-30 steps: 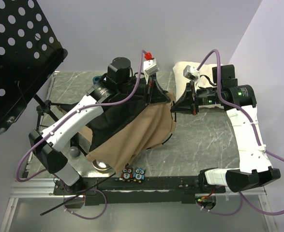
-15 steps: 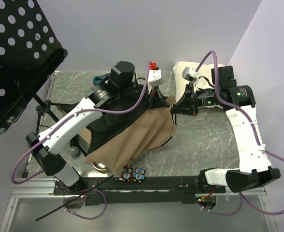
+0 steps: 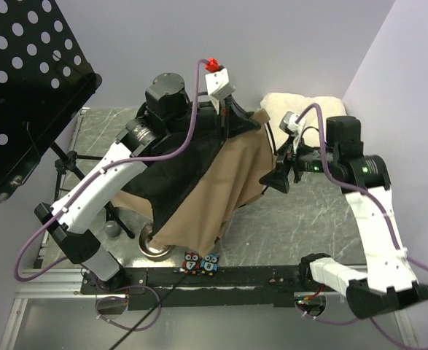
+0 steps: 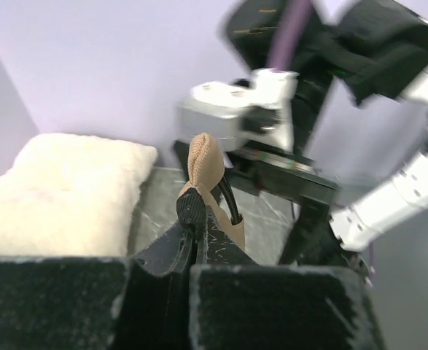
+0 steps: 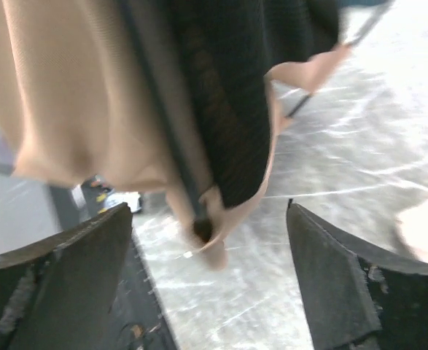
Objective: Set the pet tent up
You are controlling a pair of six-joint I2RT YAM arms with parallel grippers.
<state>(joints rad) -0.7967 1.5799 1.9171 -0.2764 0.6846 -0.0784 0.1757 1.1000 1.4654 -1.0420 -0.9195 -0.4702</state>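
The pet tent (image 3: 232, 179) hangs half raised over the table's middle, tan fabric to the right and its black panel (image 3: 170, 182) to the left. My left gripper (image 3: 227, 118) holds its peak up; in the left wrist view the jaws (image 4: 193, 219) are shut on a tan fabric loop (image 4: 203, 157) with a thin black pole (image 4: 228, 204) beside it. My right gripper (image 3: 279, 177) stands open just right of the tent's edge. In the right wrist view a tan corner with a dark pole end (image 5: 205, 227) hangs free between the wide-apart fingers (image 5: 75, 251), touching neither.
A white fluffy cushion (image 3: 305, 106) lies at the back right, also in the left wrist view (image 4: 60, 197). A black perforated stand (image 3: 28, 87) overhangs the left side. A metal bowl (image 3: 152, 249) peeks from under the tent's near edge. Marbled tabletop (image 3: 308, 219) shows at right.
The left arm has lifted the tent's peak up and back, so the fabric now hangs steeper. The right gripper has opened, let go of the tent's edge and drawn slightly away.
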